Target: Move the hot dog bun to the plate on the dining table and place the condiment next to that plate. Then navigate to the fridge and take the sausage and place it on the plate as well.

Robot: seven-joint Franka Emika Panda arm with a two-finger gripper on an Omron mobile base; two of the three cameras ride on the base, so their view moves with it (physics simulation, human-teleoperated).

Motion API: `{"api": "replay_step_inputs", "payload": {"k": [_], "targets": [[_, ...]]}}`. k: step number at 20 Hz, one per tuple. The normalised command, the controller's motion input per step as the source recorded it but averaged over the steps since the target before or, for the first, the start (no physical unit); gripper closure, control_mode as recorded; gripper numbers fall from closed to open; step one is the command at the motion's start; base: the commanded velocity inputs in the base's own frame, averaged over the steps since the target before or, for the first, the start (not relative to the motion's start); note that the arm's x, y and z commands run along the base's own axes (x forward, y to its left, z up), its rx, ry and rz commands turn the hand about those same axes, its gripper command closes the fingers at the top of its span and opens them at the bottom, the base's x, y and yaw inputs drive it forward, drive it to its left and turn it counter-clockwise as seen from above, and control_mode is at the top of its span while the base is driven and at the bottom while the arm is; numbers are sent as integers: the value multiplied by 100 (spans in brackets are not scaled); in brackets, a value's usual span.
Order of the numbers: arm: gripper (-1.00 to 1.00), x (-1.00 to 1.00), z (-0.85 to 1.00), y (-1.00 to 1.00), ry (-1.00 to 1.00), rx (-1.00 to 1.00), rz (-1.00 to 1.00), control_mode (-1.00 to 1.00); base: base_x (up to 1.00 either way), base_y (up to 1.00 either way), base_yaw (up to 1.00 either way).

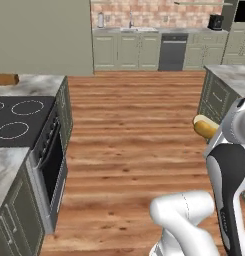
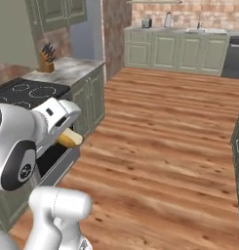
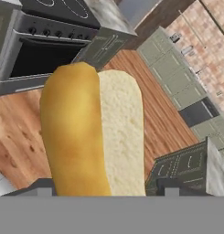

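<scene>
The hot dog bun [image 3: 90, 137], yellow-orange with a pale cut side, stands lengthwise between my fingertips in the hand view. My gripper [image 3: 106, 187] is shut on it. From the left base view the bun [image 1: 205, 126] sticks out to the left of my white hand, high above the wooden floor. The right base view has the bun [image 2: 69, 139] poking out under the hand, in front of the oven. The plate, dining table, condiment, fridge and sausage are out of view.
A black cooktop [image 1: 19, 120] with an oven [image 1: 51, 165] below it lines the left side. A green cabinet block with a marble top [image 1: 229, 80] stands on the right. Open wooden floor [image 1: 134, 125] runs to the back counters and dishwasher [image 1: 172, 51]. A knife block [image 2: 47, 61] sits on the counter.
</scene>
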Motion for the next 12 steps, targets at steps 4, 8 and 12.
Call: {"api": "replay_step_inputs", "payload": {"k": [4, 8, 12], "targets": [[100, 0, 0, 0, 0, 0, 0, 100, 48, -17, -34], [100, 0, 0, 0, 0, 0, 0, 100, 70, -9, -28], [100, 0, 0, 0, 0, 0, 0, 100, 96, 0, -18]]}}
